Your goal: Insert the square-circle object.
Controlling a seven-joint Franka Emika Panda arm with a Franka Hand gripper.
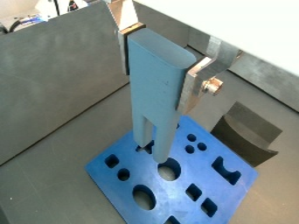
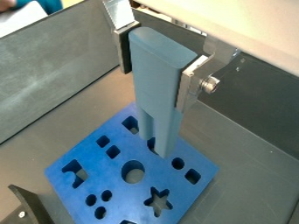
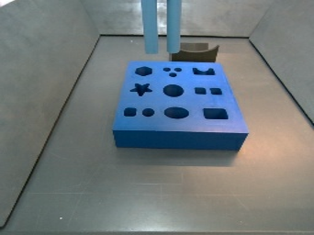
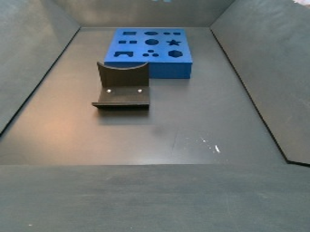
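Two prongs of the square-circle object [image 1: 156,92], pinched upright in the tool [image 1: 163,59], are held above the blue slab [image 1: 176,171]; grasping appears done, while insertion is not yet achieved.

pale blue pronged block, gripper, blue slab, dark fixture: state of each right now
Pale blue tall block with two prongs: held upright, prongs down, over the slab; seating not clear.
Gripper: shut on the block's upper part, silver fingers on opposite sides.
Darker blue slab with shaped holes: flat on the floor, holes that show are empty.
Dark L-shaped fixture: on the floor beside the slab, empty.
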